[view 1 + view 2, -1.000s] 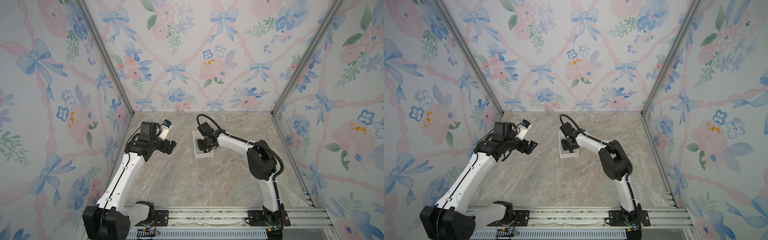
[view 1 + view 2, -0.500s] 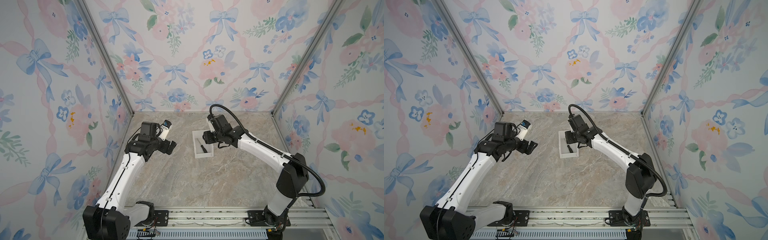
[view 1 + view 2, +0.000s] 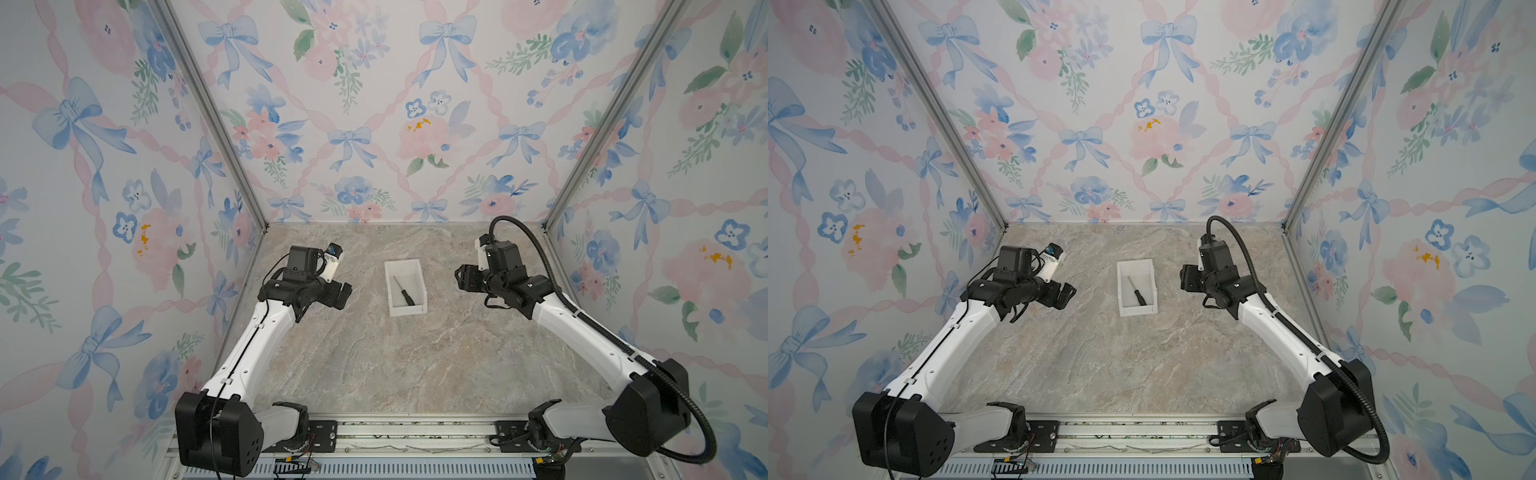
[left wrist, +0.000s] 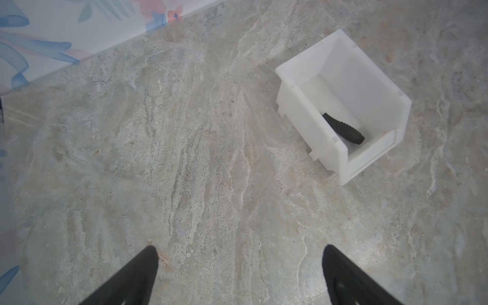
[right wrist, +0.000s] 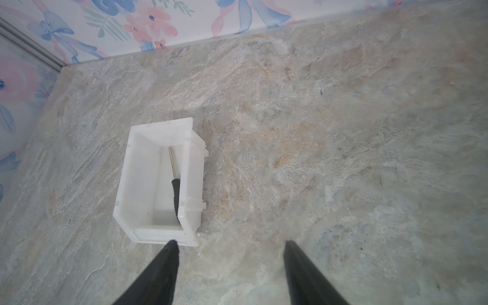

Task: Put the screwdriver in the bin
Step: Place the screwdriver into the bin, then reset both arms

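Slim black-handled, silver-shafted screwdriver point(image 3: 404, 291) lies flat inside white rectangular plastic bin point(image 3: 408, 310) on marble-patterned bench point(image 3: 374, 357). Its long axis runs roughly along the bin's length, with the tip toward floral rear wall point(image 3: 374, 124). The left fingers point(image 4: 137, 274) and right fingers point(image 5: 158, 272) are apart and empty.

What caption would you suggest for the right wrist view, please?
Screwdriver lying inside the white bin, with the open right gripper empty nearby.
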Available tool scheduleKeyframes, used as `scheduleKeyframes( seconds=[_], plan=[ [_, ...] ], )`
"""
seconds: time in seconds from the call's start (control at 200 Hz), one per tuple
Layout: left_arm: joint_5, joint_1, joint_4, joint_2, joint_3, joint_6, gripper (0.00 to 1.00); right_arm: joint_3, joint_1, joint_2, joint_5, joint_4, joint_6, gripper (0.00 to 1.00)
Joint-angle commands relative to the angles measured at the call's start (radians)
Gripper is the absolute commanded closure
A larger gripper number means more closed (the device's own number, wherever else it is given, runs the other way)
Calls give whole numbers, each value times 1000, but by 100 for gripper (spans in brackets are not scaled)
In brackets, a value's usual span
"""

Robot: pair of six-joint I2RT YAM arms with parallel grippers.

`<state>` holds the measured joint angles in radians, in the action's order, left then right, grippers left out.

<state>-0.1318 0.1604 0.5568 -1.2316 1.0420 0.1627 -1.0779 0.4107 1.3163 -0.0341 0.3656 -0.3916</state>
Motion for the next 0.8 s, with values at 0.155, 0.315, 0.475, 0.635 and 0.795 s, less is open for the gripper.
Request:
scheduleKeyframes(
  seconds=[0.155, 0.315, 0.475, 0.635, 0.795],
  plan=[
    [110, -72, -395, 90, -245, -155, 2, 126, -121, -55, 55, -134, 80, 24],
    [121, -125, -736, 150, -486, -178, 2, 221, -134, -94, -42, -227, 167, 21],
    [135, -168, -963, 107, -609, -231, 2, 369, -176, -158, -72, -418, 187, 20],
    [150, -186, -1207, 6, -670, -249, 2, 434, -241, -160, -38, -496, 204, 19],
    [166, -192, -1446, -127, -735, -258, 2, 508, -276, -164, -118, -581, 289, 19]
  ],
)
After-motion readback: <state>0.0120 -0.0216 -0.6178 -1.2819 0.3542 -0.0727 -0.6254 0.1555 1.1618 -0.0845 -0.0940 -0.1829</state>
